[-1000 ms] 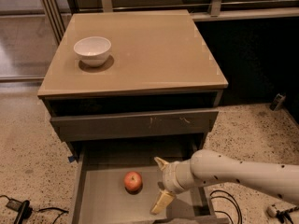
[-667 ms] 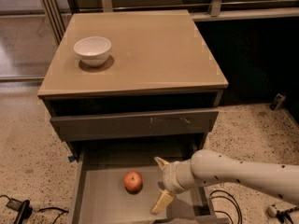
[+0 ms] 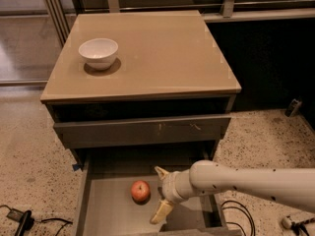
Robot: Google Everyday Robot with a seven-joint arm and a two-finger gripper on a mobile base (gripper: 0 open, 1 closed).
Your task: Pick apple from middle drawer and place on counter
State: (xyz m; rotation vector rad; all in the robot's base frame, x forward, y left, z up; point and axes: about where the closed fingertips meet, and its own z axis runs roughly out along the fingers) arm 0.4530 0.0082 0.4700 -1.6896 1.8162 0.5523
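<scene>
The apple lies on the flat dark-grey bottom of the pulled-out middle drawer. The gripper is inside the drawer just right of the apple, its fingers spread wide apart. Above, the glossy tan counter holds a white bowl near its left edge. Speckled terrazzo floor surrounds the cabinet, and black cables lie at lower left.
</scene>
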